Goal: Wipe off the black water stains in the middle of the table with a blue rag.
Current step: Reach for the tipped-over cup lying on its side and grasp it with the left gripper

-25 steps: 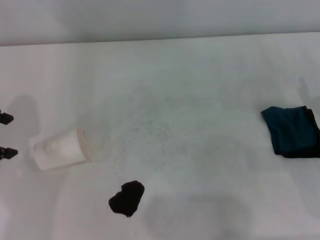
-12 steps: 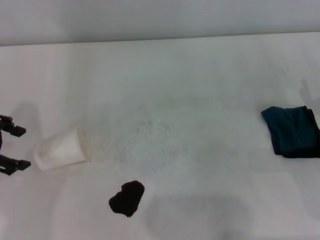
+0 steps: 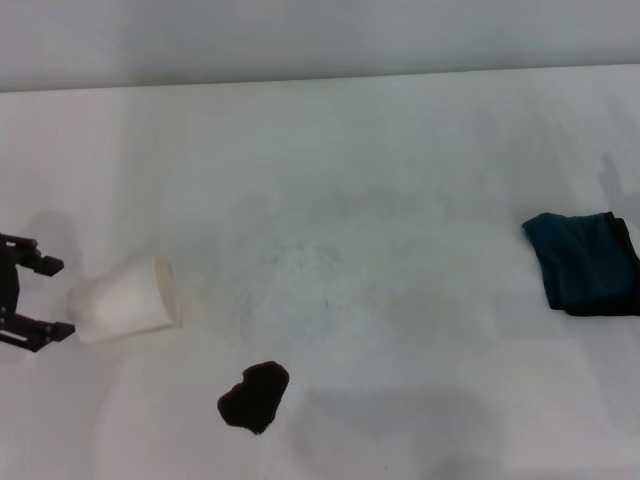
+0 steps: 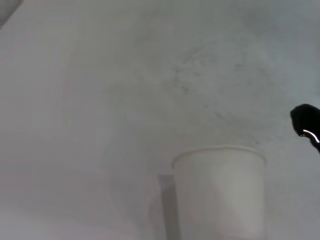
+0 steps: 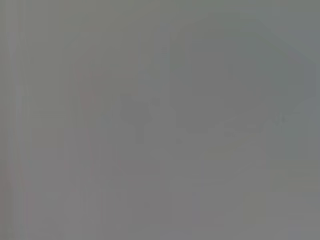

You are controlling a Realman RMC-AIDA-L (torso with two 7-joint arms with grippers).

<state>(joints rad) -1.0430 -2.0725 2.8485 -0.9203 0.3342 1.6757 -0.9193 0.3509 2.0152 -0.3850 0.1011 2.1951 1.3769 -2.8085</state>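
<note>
The black water stain (image 3: 254, 396) is a small lobed blotch on the white table (image 3: 380, 200), near its front, left of centre; its edge also shows in the left wrist view (image 4: 306, 122). The blue rag (image 3: 582, 262), dark teal with black edging, lies at the far right. A white paper cup (image 3: 125, 300) lies on its side at the left; it also shows in the left wrist view (image 4: 220, 192). My left gripper (image 3: 50, 297) is open just left of the cup's base, fingers above and below it, not touching. My right gripper is out of view.
The table's far edge (image 3: 320, 78) meets a pale wall at the back. The right wrist view shows only a plain grey surface. Faint grey speckles mark the table's middle (image 3: 300, 260).
My left gripper has moved rightward into view, from the left edge to just beside the cup's base. The cup, stain and rag have not moved.
</note>
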